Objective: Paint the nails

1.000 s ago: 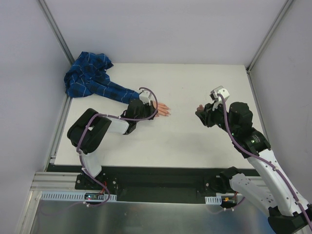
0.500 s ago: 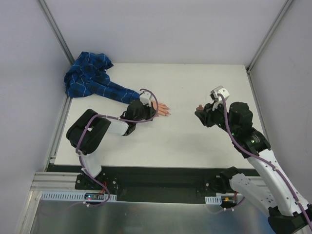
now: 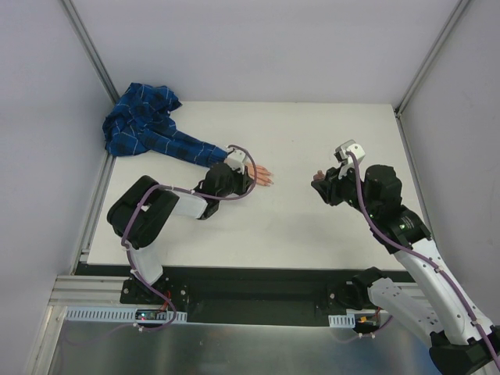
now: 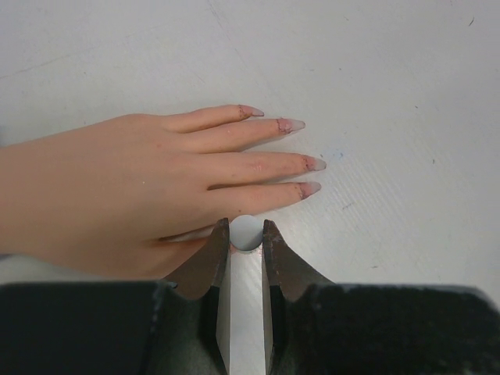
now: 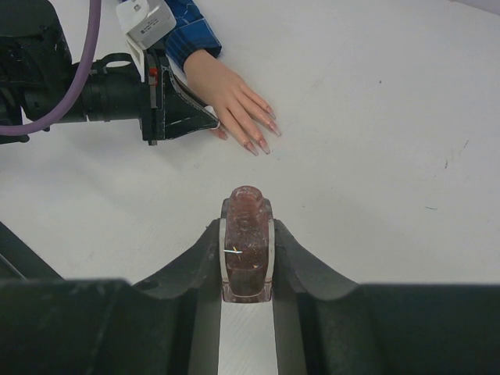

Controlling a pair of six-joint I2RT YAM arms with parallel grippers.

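The pale peach fake hand (image 4: 117, 187) lies flat on the white table, fingers pointing right, with its blue plaid sleeve (image 3: 183, 148) behind it. Its nails (image 4: 310, 188) are pointed and pinkish-mauve; they also show in the right wrist view (image 5: 262, 145). My left gripper (image 4: 247, 226) sits just beside the hand's near edge, shut on a small round grey-ended object (image 4: 247, 233). My right gripper (image 5: 248, 211) is to the right of the hand, apart from it, and is shut on an uncapped bottle of reddish-brown polish (image 5: 248, 250). In the top view the left gripper (image 3: 248, 178) touches the hand, and the right gripper (image 3: 319, 179) stands off.
The sleeve runs back to a bunched blue plaid cloth (image 3: 139, 117) at the table's far left corner. Grey walls with metal posts enclose the white table (image 3: 312, 226) on three sides. A black strip borders its near edge.
My left gripper has hardly moved along the hand, and the same fingers show. My right gripper with the bottle has stayed about where it was.
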